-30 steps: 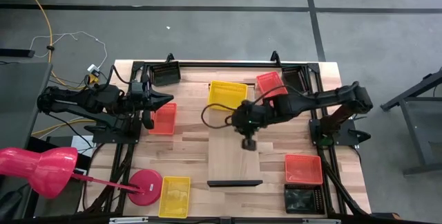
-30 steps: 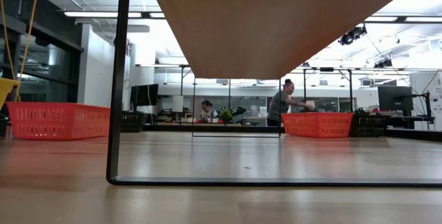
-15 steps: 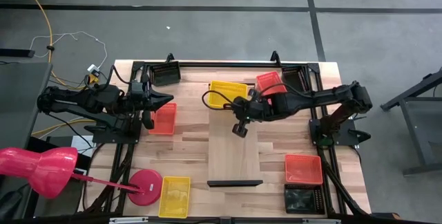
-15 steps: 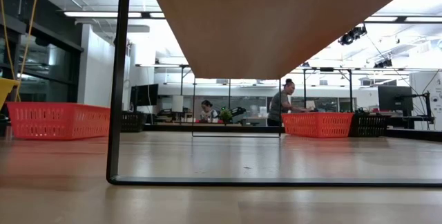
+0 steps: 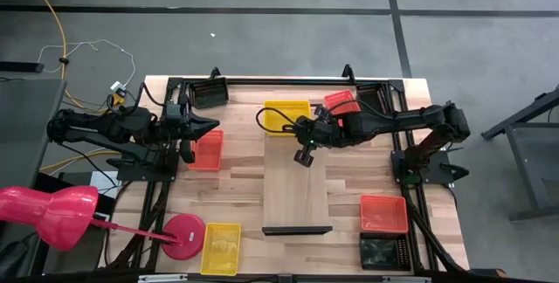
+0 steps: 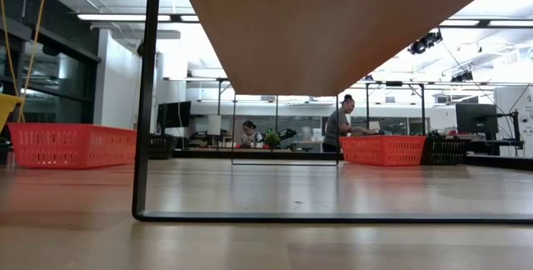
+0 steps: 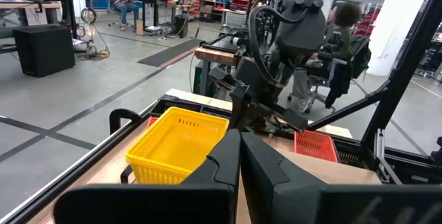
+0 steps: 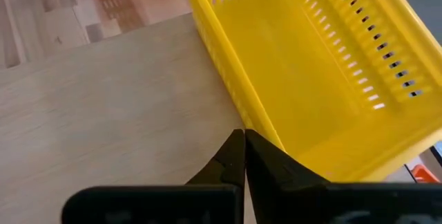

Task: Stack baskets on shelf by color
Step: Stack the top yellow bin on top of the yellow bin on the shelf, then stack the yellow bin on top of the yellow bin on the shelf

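Note:
The shelf [image 5: 297, 191] is a light-wood board lying down the table's middle, its dark lip [image 5: 297, 230] at the near end. A yellow basket [image 5: 281, 115] rests at its far end and also shows in the right wrist view [image 8: 311, 65]. My right gripper [image 5: 303, 156] is shut and hovers over the shelf's far part, just short of that basket. My left gripper [image 5: 214, 128] is shut at the table's left, over the far edge of a red-orange basket [image 5: 206, 149]. In the left wrist view my left gripper [image 7: 239, 162] points at the yellow basket [image 7: 176, 144].
A red-orange basket [image 5: 342, 101] and a black one [image 5: 208, 93] lie at the far side. A red-orange one [image 5: 384, 214] and a black one [image 5: 382, 251] lie near right. A yellow one [image 5: 220, 248] lies by the pink lamp base [image 5: 183, 235]. People stand beyond the table.
My right gripper has drawn back along the shelf toward the table's far edge, from the shelf's middle up to just short of the yellow basket. Its fingers stay shut.

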Controlling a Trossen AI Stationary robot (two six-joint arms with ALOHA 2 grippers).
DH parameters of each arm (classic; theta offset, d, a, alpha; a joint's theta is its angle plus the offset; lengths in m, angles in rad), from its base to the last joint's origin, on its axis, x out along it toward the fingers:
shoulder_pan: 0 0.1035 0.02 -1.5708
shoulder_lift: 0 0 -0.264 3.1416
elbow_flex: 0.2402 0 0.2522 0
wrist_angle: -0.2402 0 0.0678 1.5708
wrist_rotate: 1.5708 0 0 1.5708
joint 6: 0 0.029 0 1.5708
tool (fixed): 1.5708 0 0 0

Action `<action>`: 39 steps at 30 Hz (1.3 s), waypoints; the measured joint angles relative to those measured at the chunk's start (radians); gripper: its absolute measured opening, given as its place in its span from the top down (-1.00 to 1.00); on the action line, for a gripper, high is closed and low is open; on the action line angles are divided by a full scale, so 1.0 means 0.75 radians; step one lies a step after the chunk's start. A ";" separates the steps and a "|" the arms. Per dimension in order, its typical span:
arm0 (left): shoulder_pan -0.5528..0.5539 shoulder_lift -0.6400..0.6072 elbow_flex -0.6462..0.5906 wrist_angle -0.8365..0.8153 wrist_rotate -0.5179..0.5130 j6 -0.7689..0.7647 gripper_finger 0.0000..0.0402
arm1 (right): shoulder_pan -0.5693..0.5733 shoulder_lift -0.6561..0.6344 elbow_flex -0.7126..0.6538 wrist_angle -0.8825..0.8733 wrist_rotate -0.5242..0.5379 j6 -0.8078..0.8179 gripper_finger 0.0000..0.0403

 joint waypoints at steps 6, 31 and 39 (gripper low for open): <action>0.000 0.000 0.000 0.000 0.000 0.000 1.00 | -0.002 -0.011 0.000 -0.006 -0.035 0.000 1.00; 0.000 0.406 0.278 -0.492 0.299 -0.236 0.31 | 0.290 -0.386 0.000 -0.355 -0.083 0.261 1.00; -0.148 0.662 0.348 -0.824 0.659 -0.264 -0.08 | 0.289 -0.386 0.000 -0.357 -0.083 0.251 1.00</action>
